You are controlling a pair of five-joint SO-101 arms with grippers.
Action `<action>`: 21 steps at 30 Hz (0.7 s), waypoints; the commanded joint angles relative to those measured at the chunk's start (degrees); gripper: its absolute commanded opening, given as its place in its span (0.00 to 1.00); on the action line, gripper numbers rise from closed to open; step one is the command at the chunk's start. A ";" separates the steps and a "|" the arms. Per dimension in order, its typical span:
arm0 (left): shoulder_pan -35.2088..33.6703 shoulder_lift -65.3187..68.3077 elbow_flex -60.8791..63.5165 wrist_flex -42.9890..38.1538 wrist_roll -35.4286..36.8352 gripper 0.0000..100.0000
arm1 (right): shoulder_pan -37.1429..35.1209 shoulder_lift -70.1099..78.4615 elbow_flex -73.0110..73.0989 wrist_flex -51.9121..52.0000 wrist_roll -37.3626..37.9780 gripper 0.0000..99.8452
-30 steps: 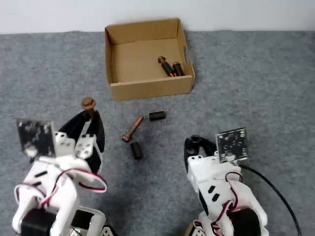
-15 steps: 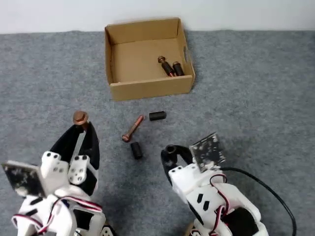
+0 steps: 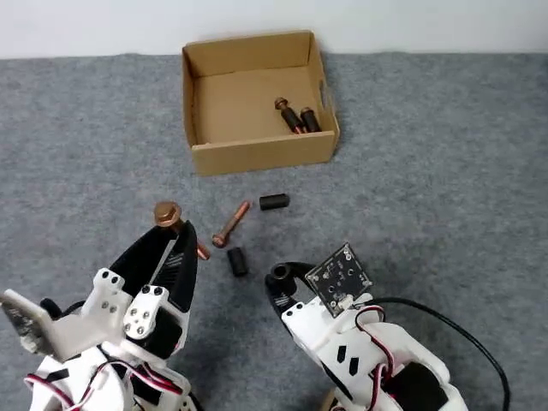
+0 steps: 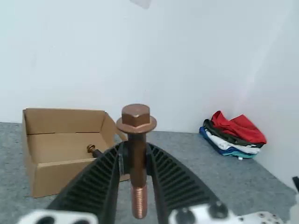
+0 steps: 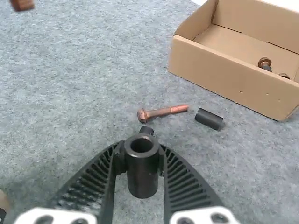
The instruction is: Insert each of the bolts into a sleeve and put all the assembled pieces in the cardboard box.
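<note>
The left gripper [image 3: 171,247] is clamped on a bolt [image 3: 167,213], head up and thread pointing down between the jaws, held clear of the table [image 3: 445,171]. To its right a loose bolt [image 3: 231,224] lies flat, with a spare sleeve [image 3: 237,261] just beside its head and a far sleeve [image 3: 273,202] near its tip. Behind them, the box [image 3: 257,156] already holds what look like two assembled pieces [image 3: 295,116]. Further right, the right gripper [image 3: 279,281] grips a held sleeve [image 3: 279,273] with its bore facing up. The step in hand looks like the mating of this pair. The next move calls for bringing the thread over the bore, lining up the two axes and sliding the bolt in without jamming on the rim
</note>
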 commanded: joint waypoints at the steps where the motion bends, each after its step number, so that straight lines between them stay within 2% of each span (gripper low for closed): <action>1: 1.49 -0.09 -2.86 -1.85 3.69 0.00 | -0.48 -0.22 -0.53 -1.45 2.90 0.01; 6: 9.23 0.00 -2.24 -1.76 7.47 0.00 | -2.07 -0.22 -0.53 -1.54 5.89 0.01; 13: 16.09 1.76 2.95 -3.43 7.82 0.00 | -6.02 -0.22 -0.62 -1.54 6.07 0.01; 17: 17.49 2.64 7.43 -7.12 7.65 0.00 | -6.29 -0.22 -0.79 -1.54 6.07 0.01; 21: 17.32 2.37 10.42 -7.21 7.65 0.00 | -6.20 -0.40 -0.97 -1.54 6.07 0.01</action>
